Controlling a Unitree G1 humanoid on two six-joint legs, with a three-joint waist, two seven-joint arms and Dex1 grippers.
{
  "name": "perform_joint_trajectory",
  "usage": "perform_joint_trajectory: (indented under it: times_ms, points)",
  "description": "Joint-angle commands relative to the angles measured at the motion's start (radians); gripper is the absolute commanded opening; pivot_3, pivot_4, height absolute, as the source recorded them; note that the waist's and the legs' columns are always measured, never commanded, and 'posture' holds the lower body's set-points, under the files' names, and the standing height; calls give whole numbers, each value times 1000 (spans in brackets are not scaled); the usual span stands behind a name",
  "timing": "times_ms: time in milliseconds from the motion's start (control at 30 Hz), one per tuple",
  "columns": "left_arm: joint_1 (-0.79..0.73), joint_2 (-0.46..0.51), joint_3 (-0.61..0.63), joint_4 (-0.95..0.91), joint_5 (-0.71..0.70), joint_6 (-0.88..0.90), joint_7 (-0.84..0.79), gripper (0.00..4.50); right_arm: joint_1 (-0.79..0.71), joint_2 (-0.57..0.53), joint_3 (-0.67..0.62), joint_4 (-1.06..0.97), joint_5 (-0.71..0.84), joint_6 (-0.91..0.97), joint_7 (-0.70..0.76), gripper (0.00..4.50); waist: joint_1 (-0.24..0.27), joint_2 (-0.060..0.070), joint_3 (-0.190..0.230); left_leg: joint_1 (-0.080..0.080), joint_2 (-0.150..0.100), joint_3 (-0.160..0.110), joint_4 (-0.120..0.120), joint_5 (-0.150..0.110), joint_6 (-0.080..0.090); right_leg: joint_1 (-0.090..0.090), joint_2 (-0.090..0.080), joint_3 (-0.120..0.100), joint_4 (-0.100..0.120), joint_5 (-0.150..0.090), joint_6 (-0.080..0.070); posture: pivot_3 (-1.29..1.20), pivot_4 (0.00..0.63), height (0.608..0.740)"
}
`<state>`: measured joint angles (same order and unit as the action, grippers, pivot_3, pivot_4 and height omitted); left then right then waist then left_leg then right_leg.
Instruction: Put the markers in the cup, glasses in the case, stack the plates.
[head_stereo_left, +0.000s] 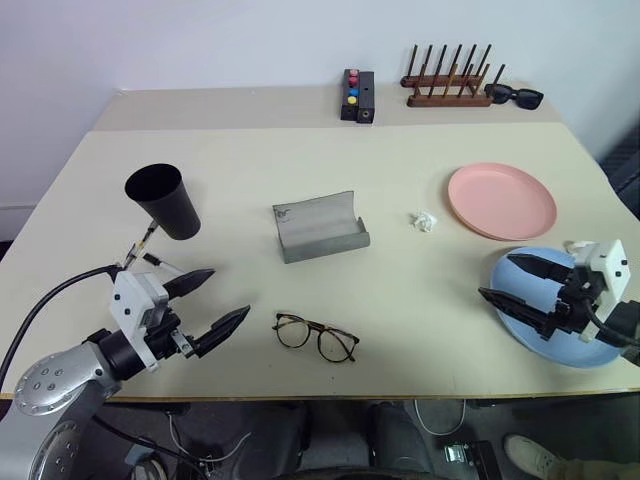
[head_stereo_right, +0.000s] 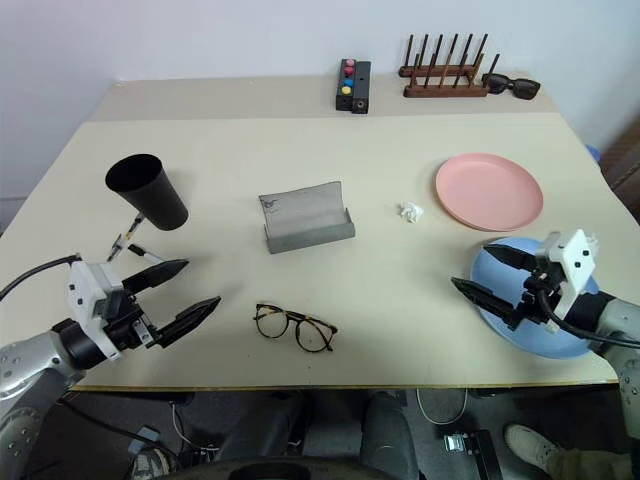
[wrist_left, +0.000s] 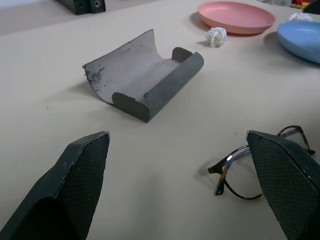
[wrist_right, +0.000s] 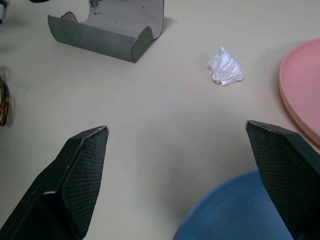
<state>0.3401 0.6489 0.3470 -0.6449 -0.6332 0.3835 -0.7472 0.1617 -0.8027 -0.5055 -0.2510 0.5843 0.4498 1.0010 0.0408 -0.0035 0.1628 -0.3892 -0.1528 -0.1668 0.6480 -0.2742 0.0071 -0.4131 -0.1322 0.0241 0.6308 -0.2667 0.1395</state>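
With both pincers (head_stereo_left: 208, 302) (head_stereo_left: 520, 281) spread wide and empty, the thin glasses (head_stereo_left: 316, 336) could be bent or pushed off the worktop (head_stereo_left: 300, 180) if gripped carelessly.

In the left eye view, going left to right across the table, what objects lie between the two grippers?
Black cup → open grey case, with the brown-rimmed eyeglasses in front of it → crumpled white paper → pink plate → blue plate.

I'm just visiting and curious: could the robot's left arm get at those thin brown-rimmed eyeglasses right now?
Probably yes. The left gripper is open beside the thin brown-rimmed eyeglasses, and only bare table lies between them; the open grey case sits farther back.
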Motion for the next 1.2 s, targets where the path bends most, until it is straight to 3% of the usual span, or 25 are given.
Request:
perform_joint_trajectory:
  times_ms: [33, 200, 567, 900, 1200]
  points:
    - [-5, 6, 5, -7, 13, -25, -11, 4500, -4, 7, 1, -19, 8, -19, -7, 4483, 0, 0, 0, 0, 0, 0, 0, 0, 0, 0, 0, 0, 0, 0, 0, 0, 150, 740]
    - [-4, -10, -21, 8, 44, -48, -16, 4500, -23, 13, 19, -33, 16, -9, -32, 4483, 0, 0, 0, 0, 0, 0, 0, 0, 0, 0, 0, 0, 0, 0, 0, 0, 150, 740]
    - [-31, -138, -88, 95, 186, -183, 73, 4500, -72, 20, 52, -72, 21, 29, -113, 4483, 1, 0, 0, 0, 0, 0, 0, 0, 0, 0, 0, 0, 0, 0, 0, 0, 150, 740]
    - [-74, -156, -117, 248, 210, -295, 7, 4500, -113, -6, 55, -78, 21, 59, -131, 4483, 0, 0, 0, 0, 0, 0, 0, 0, 0, 0, 0, 0, 0, 0, 0, 0, 150, 740]
    - [-39, -151, -95, 212, 187, -314, 3, 4500, -147, 20, 102, -111, 26, 70, -160, 4483, 0, 0, 0, 0, 0, 0, 0, 0, 0, 0, 0, 0, 0, 1, 1, 0, 150, 740]
